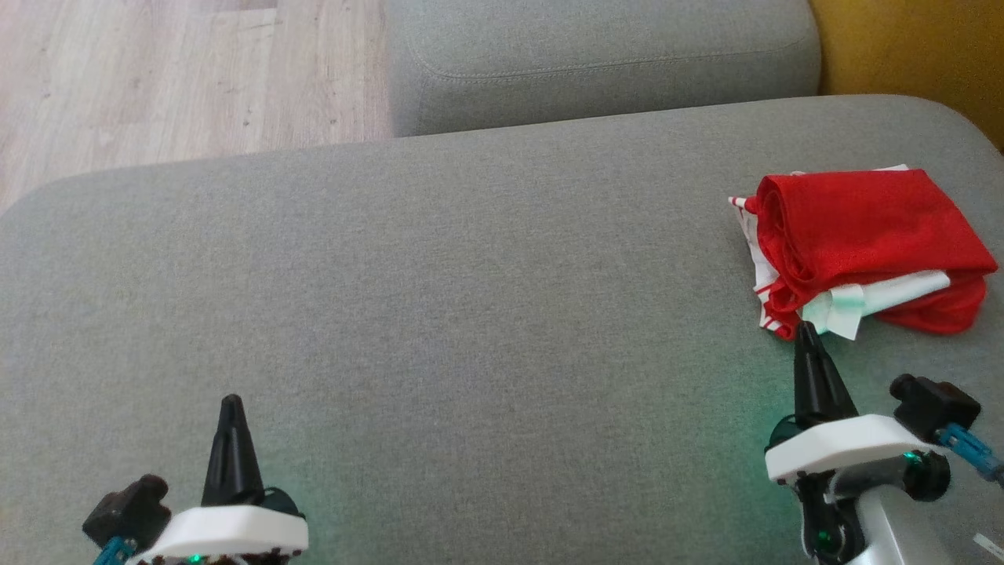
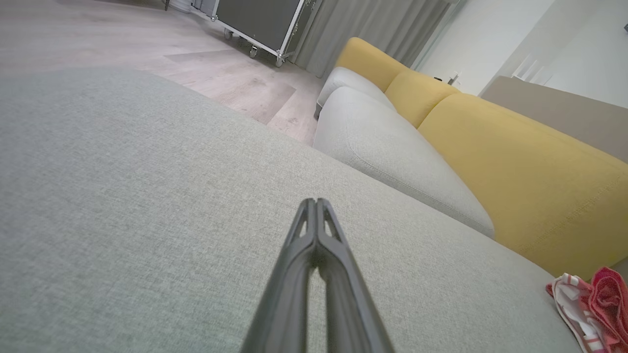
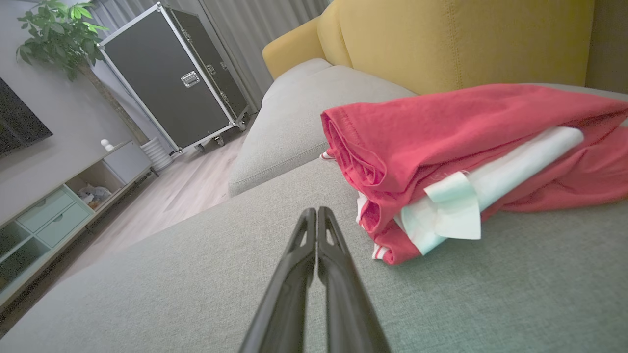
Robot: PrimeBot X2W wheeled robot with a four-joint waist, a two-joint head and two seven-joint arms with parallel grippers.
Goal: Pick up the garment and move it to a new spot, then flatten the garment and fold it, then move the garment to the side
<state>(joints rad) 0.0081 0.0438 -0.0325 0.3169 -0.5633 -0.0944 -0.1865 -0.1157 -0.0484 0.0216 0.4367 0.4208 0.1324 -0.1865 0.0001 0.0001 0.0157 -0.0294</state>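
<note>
A home living room: yellow-backed sofa (image 3: 441, 44), low media cabinet (image 3: 59, 211), potted plant (image 3: 59, 34).

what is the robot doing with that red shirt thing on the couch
A two-armed robot is working over a grey sofa cushion. A red and white garment lies folded in a bundle near the cushion's right end. The right end effector is shut and empty, with its tip close to the garment's near edge. The left end effector is also shut and empty, over bare cushion well away from the garment. Nothing is being held at this moment.
</note>
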